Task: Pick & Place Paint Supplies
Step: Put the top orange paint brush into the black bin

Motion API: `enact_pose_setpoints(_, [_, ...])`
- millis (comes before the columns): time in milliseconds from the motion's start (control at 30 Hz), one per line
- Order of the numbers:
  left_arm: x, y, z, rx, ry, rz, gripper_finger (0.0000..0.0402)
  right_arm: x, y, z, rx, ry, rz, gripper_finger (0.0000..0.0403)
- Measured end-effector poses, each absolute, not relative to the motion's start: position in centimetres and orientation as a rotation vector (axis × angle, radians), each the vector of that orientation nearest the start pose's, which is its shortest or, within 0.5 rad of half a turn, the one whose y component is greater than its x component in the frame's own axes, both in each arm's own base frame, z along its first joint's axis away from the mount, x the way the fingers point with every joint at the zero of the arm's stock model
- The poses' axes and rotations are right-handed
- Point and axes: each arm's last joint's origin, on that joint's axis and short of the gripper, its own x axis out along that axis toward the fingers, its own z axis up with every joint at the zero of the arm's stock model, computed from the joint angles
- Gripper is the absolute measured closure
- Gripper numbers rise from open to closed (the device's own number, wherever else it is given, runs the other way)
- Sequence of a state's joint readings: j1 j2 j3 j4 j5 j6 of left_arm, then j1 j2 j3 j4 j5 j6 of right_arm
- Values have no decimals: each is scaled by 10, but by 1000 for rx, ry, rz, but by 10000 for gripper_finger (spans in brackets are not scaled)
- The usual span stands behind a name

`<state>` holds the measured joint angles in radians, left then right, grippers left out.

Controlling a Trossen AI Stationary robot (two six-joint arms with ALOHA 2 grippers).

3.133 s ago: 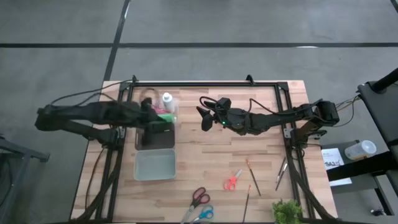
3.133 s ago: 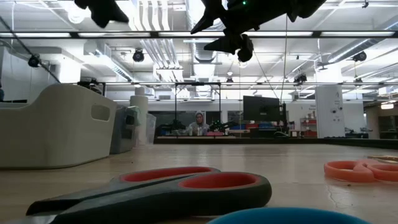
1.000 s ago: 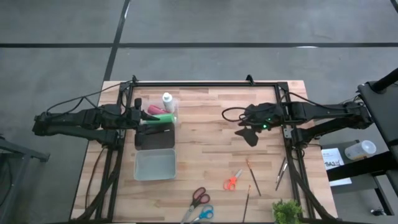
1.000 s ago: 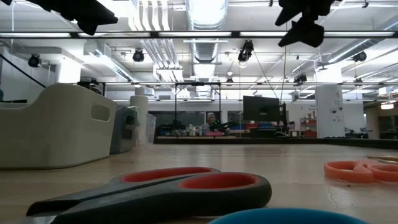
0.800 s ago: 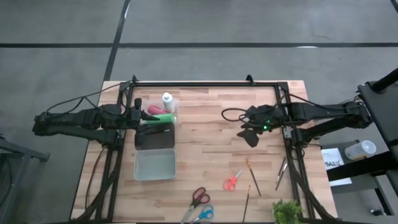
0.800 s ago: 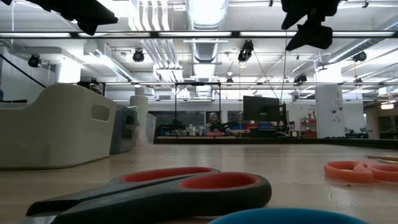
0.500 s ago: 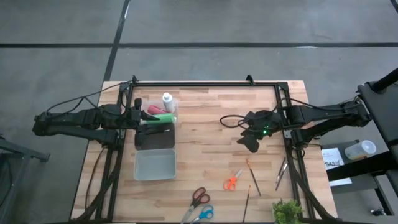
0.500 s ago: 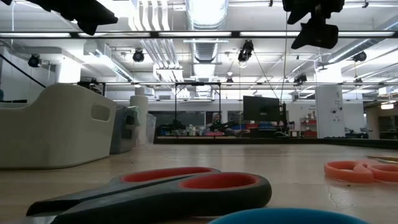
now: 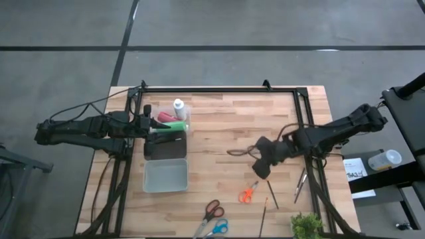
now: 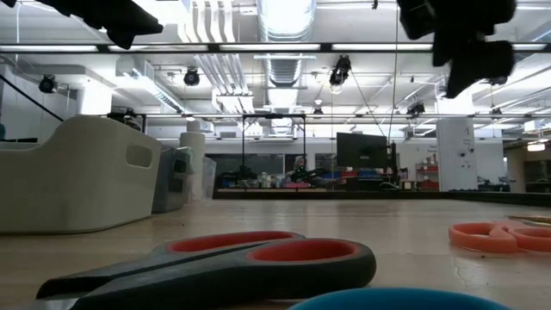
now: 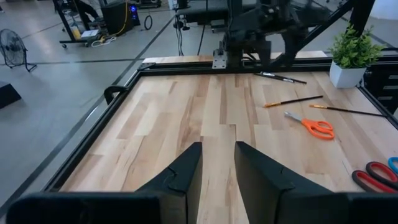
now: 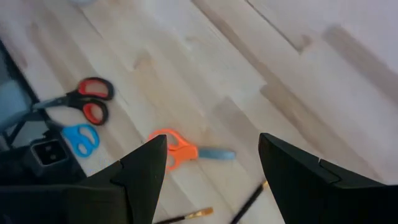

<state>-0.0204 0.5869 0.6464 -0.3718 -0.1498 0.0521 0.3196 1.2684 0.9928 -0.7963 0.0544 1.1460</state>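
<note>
In the high view the white bottle [image 9: 178, 107] stands at the far end of the dark tray [image 9: 166, 147], with the red bottle [image 9: 163, 117] and green bottle [image 9: 174, 125] lying beside it. My left gripper [image 9: 158, 127] is open next to them, touching nothing [image 11: 217, 167]. Thin brown-handled brushes [image 9: 270, 189] [image 9: 263, 215] [image 9: 299, 185] lie flat on the wood by the near right corner. My right gripper [image 9: 261, 167] is open in the air just on the far side of them [image 12: 211, 158]; one brush [image 12: 249, 201] shows under it.
A light tray [image 9: 165, 176] sits near the dark one. Orange scissors [image 9: 248, 193], red scissors [image 9: 212, 210] and blue scissors [image 9: 218, 228] lie along the near edge, and a small plant [image 9: 305, 226] stands at the near right corner. A black frame [image 9: 219, 89] borders the table.
My right gripper has moved from mid-table toward the near edge and slightly right, coming down toward the brushes and orange scissors, its fingers still open. The left arm and the bottles have stayed where they were.
</note>
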Motion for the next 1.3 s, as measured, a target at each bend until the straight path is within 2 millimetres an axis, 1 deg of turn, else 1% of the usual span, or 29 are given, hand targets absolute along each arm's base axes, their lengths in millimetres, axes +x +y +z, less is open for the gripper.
enact_pose_setpoints(200, [133, 2, 294, 77, 316, 121, 300, 215, 104, 260, 830, 1032, -417, 154])
enact_pose_setpoints(333, [133, 2, 294, 76, 316, 121, 300, 210, 114, 260, 819, 1001, -433, 154])
enact_pose_setpoints(500, [133, 2, 294, 76, 316, 121, 300, 206, 117, 254, 815, 1033, -468, 154])
enact_pose_setpoints(667, [133, 2, 294, 76, 316, 121, 300, 202, 114, 244, 878, 1084, -613, 154])
enact_pose_setpoints(733, [133, 2, 294, 76, 316, 121, 300, 201, 115, 237, 897, 1119, -668, 154])
enact_pose_setpoints(900, [133, 2, 294, 76, 317, 121, 300, 208, 121, 220, 923, 1220, -742, 154])
enact_pose_setpoints(1000, [133, 2, 294, 77, 325, 121, 300, 211, 124, 207, 894, 1273, -793, 154])
enact_pose_setpoints(1300, [131, 2, 290, 81, 369, 119, 300, 221, 130, 183, 824, 1318, -846, 154])
